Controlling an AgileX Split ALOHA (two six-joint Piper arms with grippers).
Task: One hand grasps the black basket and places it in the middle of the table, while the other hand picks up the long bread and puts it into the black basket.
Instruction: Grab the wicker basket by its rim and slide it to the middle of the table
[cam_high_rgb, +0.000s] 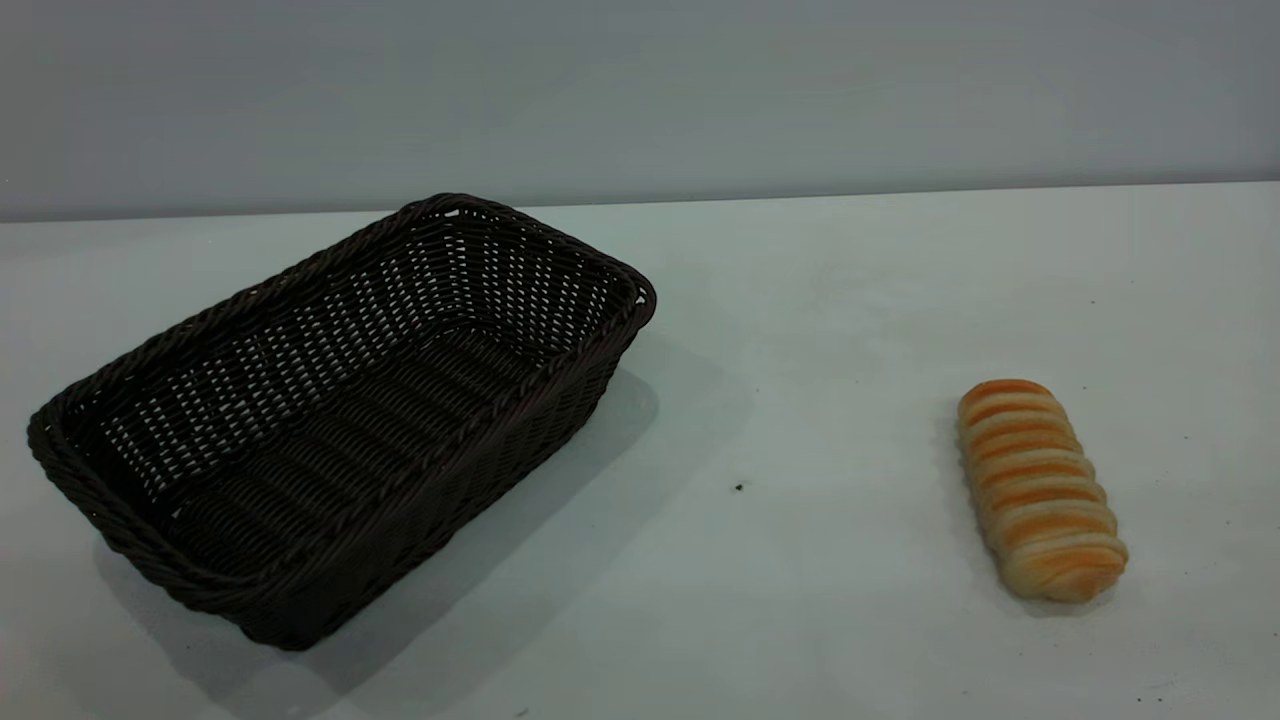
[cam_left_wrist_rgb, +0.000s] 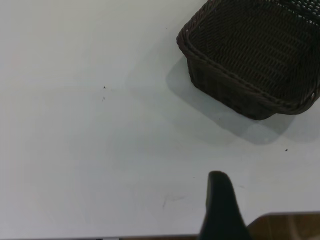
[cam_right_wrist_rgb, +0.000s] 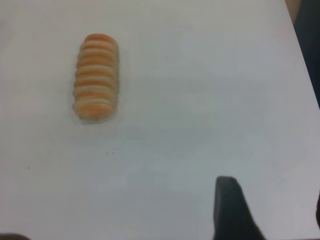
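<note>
The black basket (cam_high_rgb: 470, 480) stands empty on the left part of the white table (cam_high_rgb: 800, 330), set at a slant. The long bread (cam_high_rgb: 1040, 490) lies on the right part, ridged striped top up, far from the basket. Neither gripper shows in the exterior view. In the left wrist view my left gripper (cam_left_wrist_rgb: 267, 192) hangs over bare table, well short of the basket (cam_left_wrist_rgb: 225, 92); only one dark finger (cam_left_wrist_rgb: 220, 205) shows, with nothing against it. In the right wrist view my right gripper (cam_right_wrist_rgb: 272, 195) is open and empty, apart from the bread (cam_right_wrist_rgb: 96, 77).
A grey wall runs behind the table. The table's edge shows by the left gripper (cam_left_wrist_rgb: 292, 225) and along one side of the right wrist view (cam_right_wrist_rgb: 306, 55). A few tiny dark specks (cam_high_rgb: 739, 487) dot the tabletop between basket and bread.
</note>
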